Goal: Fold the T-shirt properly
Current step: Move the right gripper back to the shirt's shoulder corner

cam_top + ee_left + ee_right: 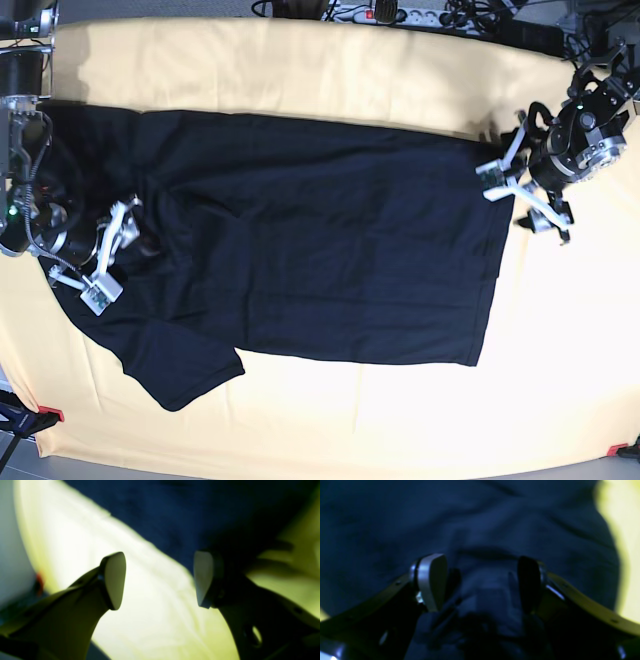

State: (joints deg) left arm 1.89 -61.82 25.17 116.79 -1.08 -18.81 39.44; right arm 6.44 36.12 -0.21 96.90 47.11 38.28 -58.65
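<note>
The black T-shirt (pixel 320 250) lies spread flat on the pale yellow cloth (pixel 350 420), its hem toward the right and one sleeve (pixel 175 365) at the front left. My right gripper (pixel 108 255) is open over the shirt's left end. In the right wrist view, the right gripper (pixel 480 582) stands well above rumpled dark fabric (pixel 490 525), its jaws wide apart. My left gripper (pixel 517 197) is open at the shirt's right edge. The left wrist view has the left gripper (pixel 160 580) above yellow cloth (pixel 100 535), with the shirt's edge (pixel 175 512) just beyond.
A power strip with cables (pixel 400 12) lies along the back edge. Red tape marks sit at the front left corner (pixel 50 413) and the front right corner (pixel 615 450). Bare yellow cloth runs along the front and the back of the shirt.
</note>
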